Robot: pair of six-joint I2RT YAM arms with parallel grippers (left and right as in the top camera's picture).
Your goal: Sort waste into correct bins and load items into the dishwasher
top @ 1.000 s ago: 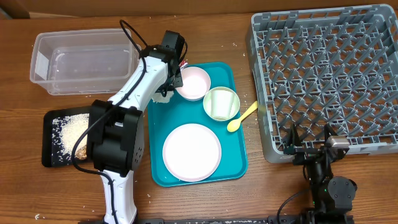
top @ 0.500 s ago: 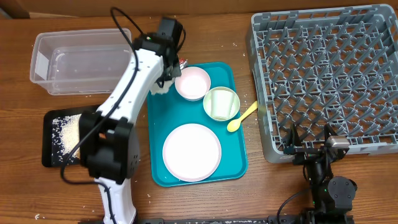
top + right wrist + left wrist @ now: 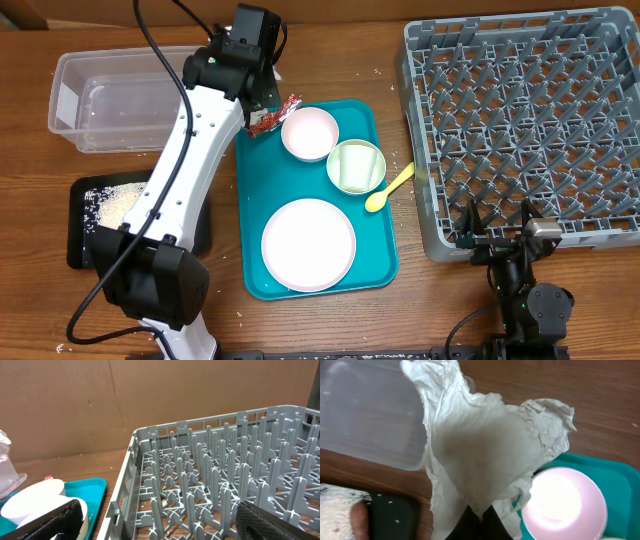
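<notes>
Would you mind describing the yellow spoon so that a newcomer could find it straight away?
Start at the teal tray in the middle of the overhead view, left of the grey dish rack. On its right edge, beside the pale green cup, lies the yellow spoon, handle pointing toward the rack. It is the only slender yellow thing; its neighbours are round.

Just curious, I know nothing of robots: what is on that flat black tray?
Loose white rice lies on the black tray. The left arm covers much of its right part, so whatever lies there is hidden.
</notes>
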